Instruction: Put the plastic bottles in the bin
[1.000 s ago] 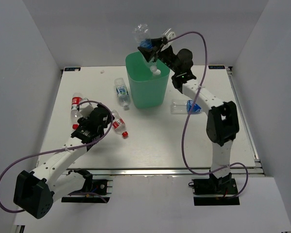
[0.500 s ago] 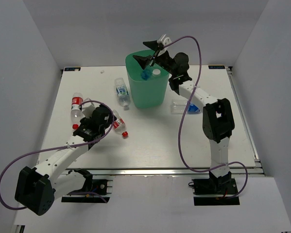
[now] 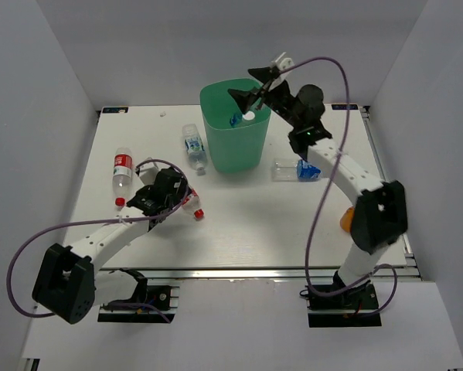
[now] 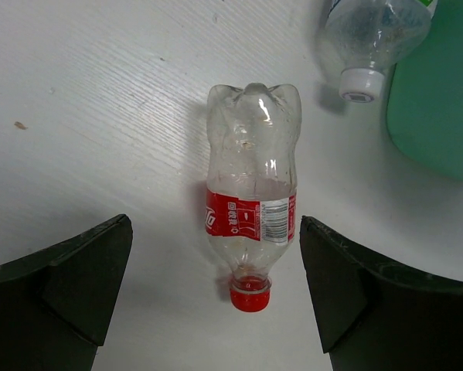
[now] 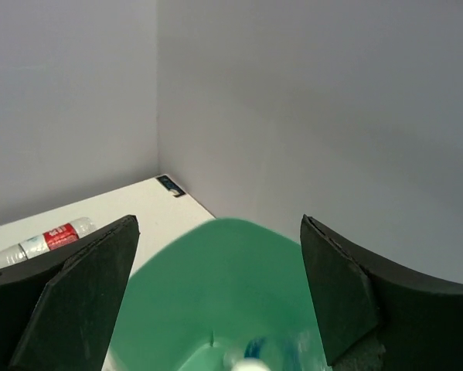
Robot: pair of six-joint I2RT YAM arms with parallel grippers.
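Note:
The mint-green bin stands at the back middle of the table. My right gripper hangs open over its rim, holding nothing; in the right wrist view the gripper points about level across the top of the bin, inside which a blue-labelled bottle lies. My left gripper is open, low over a clear red-labelled, red-capped bottle that lies flat between its fingers, untouched. A second red-labelled bottle lies further left. One blue-labelled bottle rests left of the bin, another right of it.
A small orange bottle shows partly behind my right arm near the table's right side. White walls enclose the table on three sides. The blue-labelled bottle's white cap points toward my left gripper, close to the bin wall.
My right gripper opened over the bin and the blue-labelled bottle dropped inside. My left gripper slid right, down over the red-labelled bottle near the table's middle.

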